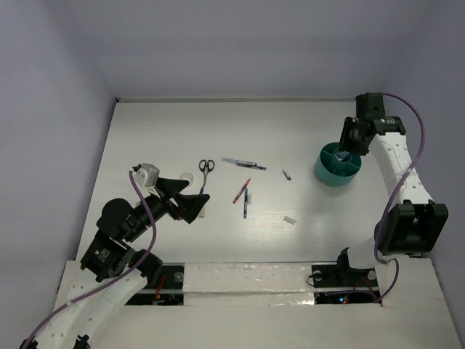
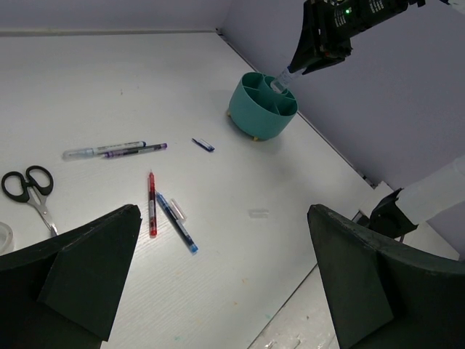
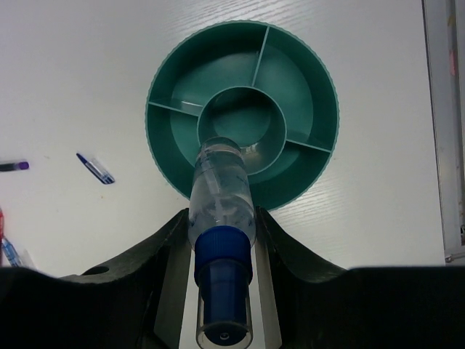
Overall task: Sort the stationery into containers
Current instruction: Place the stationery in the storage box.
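Stationery mostly lies loose on the white table (image 1: 145, 131); one item is in hand. Right gripper (image 1: 349, 145) is clamped on a clear glue bottle with a blue cap (image 3: 221, 211), cap end toward the wrist, base pointing down at the round teal plastic tub (image 3: 312, 80); tub stands close to the table's right edge, toward the far corner; inside it, a central ring and outer compartments split by dividers, all looking bare from the right wrist view. Bottle base sits over the central ring's opening; cannot tell whether it is below the rim.

Left gripper (image 2: 224, 218) has jaws spread wide, nothing between them; it hovers over the near-left part of the table. Lying about the table's middle: black-handled scissors (image 1: 206, 169) and a white ring (image 1: 187, 177) on the left side; a red pen (image 1: 240, 190) just beside a blue pen (image 1: 245, 205); two long pens (image 1: 244, 163), one clear, one purple-tipped, further back; a small blue cap (image 1: 287, 174); a small white eraser block (image 1: 290, 219).

Risks, as judged: base lands on the ring wall instead of in a compartment, so the bottle skids on release; bottle looks taller than the tub, so it may lean on the rim and topple the light tub or tip out; a sideways nudge from the arm could slide the tub toward the right edge.
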Controlling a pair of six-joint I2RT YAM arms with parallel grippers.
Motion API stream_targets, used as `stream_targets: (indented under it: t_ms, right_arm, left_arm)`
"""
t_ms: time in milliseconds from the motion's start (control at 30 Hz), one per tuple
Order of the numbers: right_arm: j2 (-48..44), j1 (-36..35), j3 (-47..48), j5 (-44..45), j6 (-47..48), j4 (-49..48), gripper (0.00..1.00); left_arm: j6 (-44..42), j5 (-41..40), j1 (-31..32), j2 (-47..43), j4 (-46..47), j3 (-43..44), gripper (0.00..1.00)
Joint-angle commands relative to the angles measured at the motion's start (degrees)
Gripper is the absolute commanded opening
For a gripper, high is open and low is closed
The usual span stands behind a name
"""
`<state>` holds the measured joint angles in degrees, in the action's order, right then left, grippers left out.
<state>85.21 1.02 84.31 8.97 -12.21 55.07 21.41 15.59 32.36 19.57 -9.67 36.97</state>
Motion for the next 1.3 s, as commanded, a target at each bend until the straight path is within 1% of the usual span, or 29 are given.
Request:
stream_targets:
  t_ms: [0, 133, 533, 633, 767, 800, 867, 900, 933, 967, 1000, 1100, 1200, 1267]
  right_arm:
    - [0.48, 0.74, 3.66, -0.54, 0.78, -0.84, 0.10]
    - [1.80, 1.27, 4.98, -0.01, 1.22, -0.05, 0.11]
    - [3.29, 1.80, 2.70, 1.22, 1.57, -0.75, 0.11]
    - [4.09, 1.80, 2.09, 1.22, 1.75, -1.45, 0.14]
    - [4.70, 1.80, 2.17, 1.75, 1.92, -2.33, 0.23]
    - [4.79, 1.80, 2.35, 1.75, 2.10, -2.51, 0.30]
    - [5.40, 1.80, 2.61, 2.28, 2.36, -2.51, 0.37]
    - [5.49, 1.80, 2.87, 2.63, 2.45, -2.51, 0.45]
    - [5.49, 1.80, 3.05, 2.98, 2.54, -2.51, 0.49]
    - [5.41, 1.80, 3.14, 3.07, 2.45, -2.42, 0.59]
    - [5.23, 1.80, 3.40, 2.98, 2.45, -2.34, 0.64]
    - [3.39, 1.80, 4.19, 2.37, 2.71, -2.60, 0.72]
    - [0.59, 1.80, 4.98, -0.26, 2.89, -2.86, 0.73]
    - [-1.26, -0.30, 4.81, -4.30, 2.72, -3.47, 0.73]
  left_arm:
    - [-0.49, -0.92, 0.86, -0.68, 1.41, 0.29, 0.99]
    - [-0.58, -1.09, 0.86, -0.76, 1.41, 0.38, 0.99]
    - [-0.49, -1.44, 0.86, -0.68, 1.32, 0.29, 0.99]
    - [-0.40, -1.36, 0.86, -0.50, 1.50, 0.21, 0.99]
    - [-0.32, -1.36, 0.86, -0.15, 1.50, 0.21, 0.99]
    - [-0.32, -1.44, 0.86, -0.06, 1.41, 0.12, 0.99]
    - [-0.32, -1.18, 0.86, -0.15, 1.59, 0.12, 0.99]
    - [-0.32, -1.09, 0.86, -0.24, 1.67, 0.03, 0.99]
    - [-0.32, -1.09, 0.86, -0.32, 1.67, 0.03, 0.99]
    - [-0.23, -1.18, 0.86, -0.24, 1.67, 0.03, 0.99]
    - [-0.23, -1.27, 0.86, -0.15, 1.59, 0.03, 0.99]
    - [-0.23, -1.27, 1.39, 0.29, 1.58, 0.12, 0.99]
    - [-0.32, -0.92, 1.39, 0.55, 1.67, 0.03, 0.99]
    - [-0.23, -1.44, 1.39, 0.38, 1.41, 0.12, 0.99]
